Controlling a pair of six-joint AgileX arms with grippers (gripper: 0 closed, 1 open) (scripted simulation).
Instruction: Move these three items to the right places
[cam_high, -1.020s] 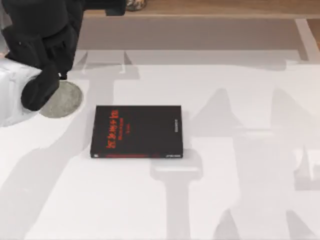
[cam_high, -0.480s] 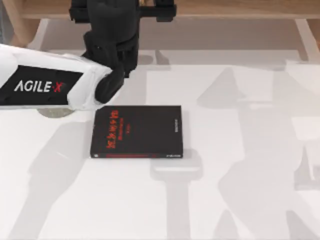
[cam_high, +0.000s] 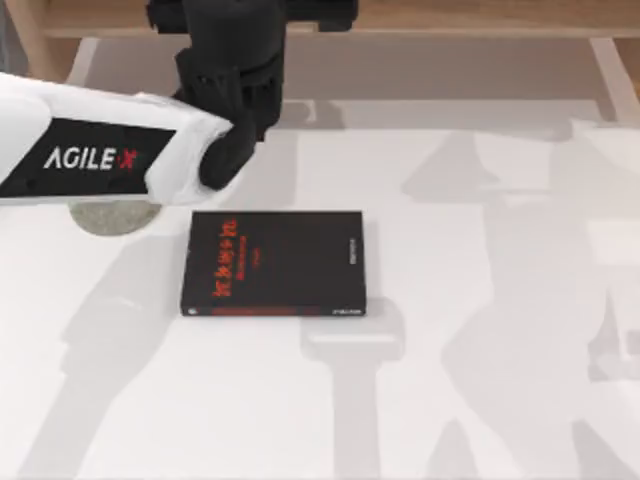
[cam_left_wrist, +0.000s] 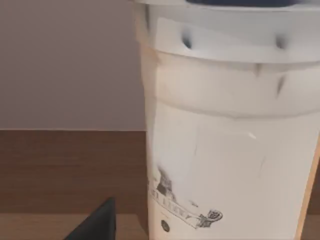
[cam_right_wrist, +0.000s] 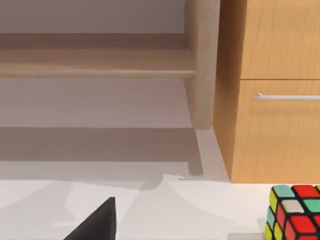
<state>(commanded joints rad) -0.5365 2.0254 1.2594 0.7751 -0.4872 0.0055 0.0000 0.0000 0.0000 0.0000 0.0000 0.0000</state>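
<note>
Our left arm (cam_high: 110, 160), lettered AGILEX, reached over the far-left grey coaster (cam_high: 108, 216); the black book (cam_high: 273, 263) bore red lettering. Its wrist view showed the white-lidded cup (cam_left_wrist: 230, 125) close; grip state we cannot tell. A colour cube (cam_right_wrist: 295, 212) lay right.

Quick count: one black book w/ red lettering (cam_high: 273, 263) flat on the table (cam_high: 480, 400). One grey coaster disc (cam_high: 112, 216), partly under the left arm (cam_high: 90, 150). One drink cup w/ white lid (cam_left_wrist: 230, 130), big in the left wrist view. One colour-tiled puzzle cube (cam_right_wrist: 295, 212) in the right wrist view, plus one wooden cabinet (cam_right_wrist: 275, 90) w/ one metal handle (cam_right_wrist: 287, 97).
</note>
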